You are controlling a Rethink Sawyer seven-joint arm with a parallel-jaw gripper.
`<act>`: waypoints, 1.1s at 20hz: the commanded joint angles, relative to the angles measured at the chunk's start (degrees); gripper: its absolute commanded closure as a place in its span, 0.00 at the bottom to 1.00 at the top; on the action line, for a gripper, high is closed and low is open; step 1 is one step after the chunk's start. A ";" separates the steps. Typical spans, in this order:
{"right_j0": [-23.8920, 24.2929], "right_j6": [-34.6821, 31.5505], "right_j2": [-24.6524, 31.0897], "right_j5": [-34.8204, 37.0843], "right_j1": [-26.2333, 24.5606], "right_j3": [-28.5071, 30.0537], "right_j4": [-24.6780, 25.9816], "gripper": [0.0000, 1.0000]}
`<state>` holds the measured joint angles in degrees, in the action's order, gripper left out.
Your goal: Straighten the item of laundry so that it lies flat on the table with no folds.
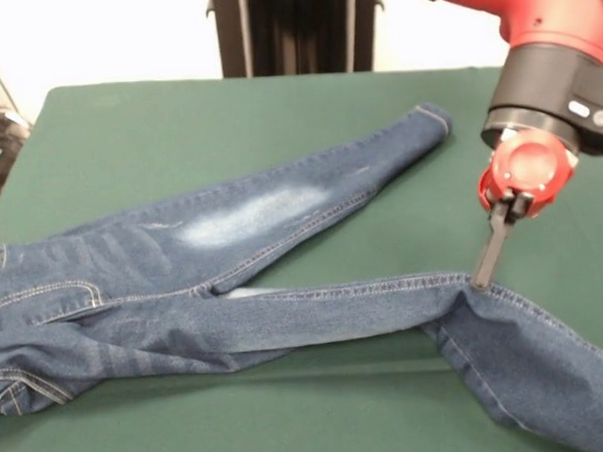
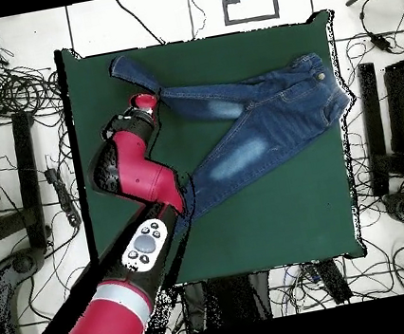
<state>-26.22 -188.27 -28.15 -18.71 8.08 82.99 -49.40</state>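
Tool [image 1: 481, 278]: dark narrow fingers below a red wrist housing, on the red and black arm [image 2: 135, 172]. Fingertips come down onto the denim at a bend in one trouser leg; from the front view they read as pressed together on a ridge of cloth, so the tool appears to be pinching the jeans there. Overhead view shows the tool [image 2: 156, 94] at the same bend.

Small pair of blue denim jeans with faded whitish thigh patches and tan stitching [image 1: 234, 279] lies on the large dark green felt-covered desk [image 1: 177, 121]. Not flat: the leg under the tool is folded at the tool, with its lower part angling off to one side of the tool and toward the desk edge. The other leg runs out straight, its cuff lying just behind the tool in the front view, not touching it. Waistband end lies well away from the tool, at the opposite side of the desk, with creases near the pockets.
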 commanded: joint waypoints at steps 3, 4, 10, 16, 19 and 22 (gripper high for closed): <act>-2.41 -4.79 5.55 2.57 -0.13 5.70 -2.11 1.00; -2.44 -4.88 5.60 2.27 -0.29 5.66 -2.20 1.00; -2.51 -5.32 5.98 1.09 -0.71 5.70 -1.94 1.00; -1.94 -6.30 6.88 -0.88 -0.89 6.17 -0.10 1.00; -1.98 -6.48 7.01 -1.26 -1.03 6.28 0.08 1.00; -2.16 -6.52 7.00 -1.57 -1.34 6.30 -0.03 1.00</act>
<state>-26.46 -188.27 -28.15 -18.73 8.56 84.00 -49.31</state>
